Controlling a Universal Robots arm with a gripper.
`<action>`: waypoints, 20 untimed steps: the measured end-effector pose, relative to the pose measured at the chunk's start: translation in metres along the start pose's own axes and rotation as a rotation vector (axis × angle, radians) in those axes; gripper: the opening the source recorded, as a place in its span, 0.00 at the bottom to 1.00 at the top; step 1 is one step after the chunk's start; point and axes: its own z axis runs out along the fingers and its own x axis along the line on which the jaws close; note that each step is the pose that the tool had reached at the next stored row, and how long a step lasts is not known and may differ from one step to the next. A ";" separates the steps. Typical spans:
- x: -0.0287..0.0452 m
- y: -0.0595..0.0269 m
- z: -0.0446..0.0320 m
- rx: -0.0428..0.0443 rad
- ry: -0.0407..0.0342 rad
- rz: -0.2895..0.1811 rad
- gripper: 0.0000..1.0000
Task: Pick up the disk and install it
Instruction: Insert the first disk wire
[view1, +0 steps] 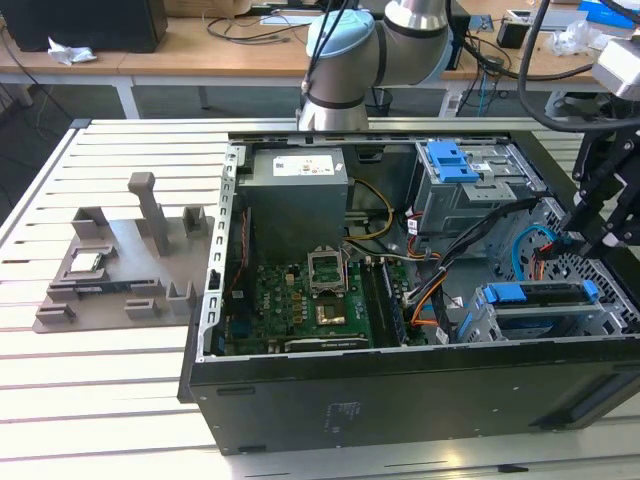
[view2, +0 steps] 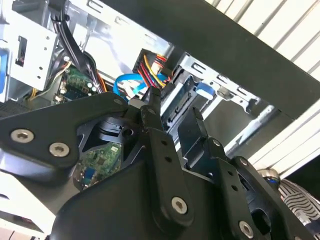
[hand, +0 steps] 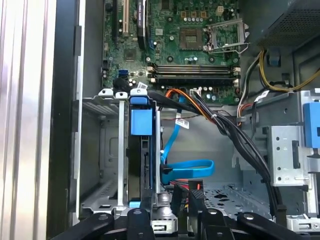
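Blue-framed, the flat silvery metal disk (hand: 141, 150) stands on edge in the grey steel drive cage (hand: 102, 150) of the open black computer case (view1: 400, 390), apparently seated. Just beside its end, the black gripper (hand: 172, 212) hangs with jaws apart, holding nothing.

Your arm (view1: 345, 40) has pale blue joint caps on silver tubes; the gripper (view2: 172, 122) is matte black linkage with shiny screws.

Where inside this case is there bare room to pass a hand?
Bare case floor between the drive cage holding the disk and the black cable bundle. Crowded near the blue cable and motherboard.
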 end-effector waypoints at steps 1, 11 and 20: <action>-0.0028 -0.0007 0.0037 -0.0009 -0.0003 0.004 0.42; -0.0071 -0.0038 0.0118 -0.0019 0.0002 0.006 0.42; -0.0071 -0.0039 0.0118 -0.0020 0.0020 0.007 0.17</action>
